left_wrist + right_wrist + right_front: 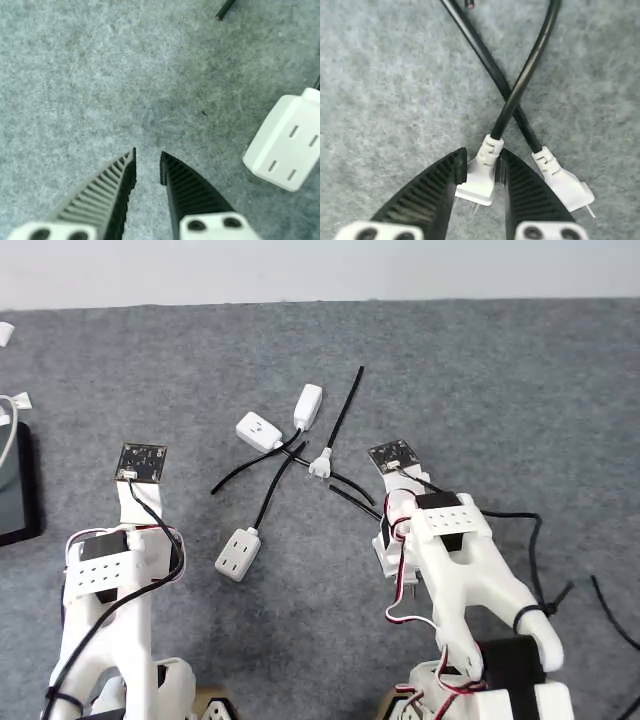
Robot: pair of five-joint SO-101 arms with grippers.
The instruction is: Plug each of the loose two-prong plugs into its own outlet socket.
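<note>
My right gripper (482, 151) is partly open around a white two-prong plug (481, 175) that lies on the grey carpet, one finger on each side, its black cord running away. A second white plug (564, 183) lies just beside it, and the two cords cross. My left gripper (148, 152) is open a little over bare carpet and holds nothing. A white outlet socket (285, 145) lies off to its side. From above I see three white sockets (258, 430) (308, 405) (238, 552) and another plug (321, 465) between the arms.
Black cords (345, 410) spread across the carpet between the sockets. A dark flat device (15, 485) sits at the left edge. Loose black wires (605, 605) lie at the right edge. The right arm (450, 530) hides the carpet beneath it.
</note>
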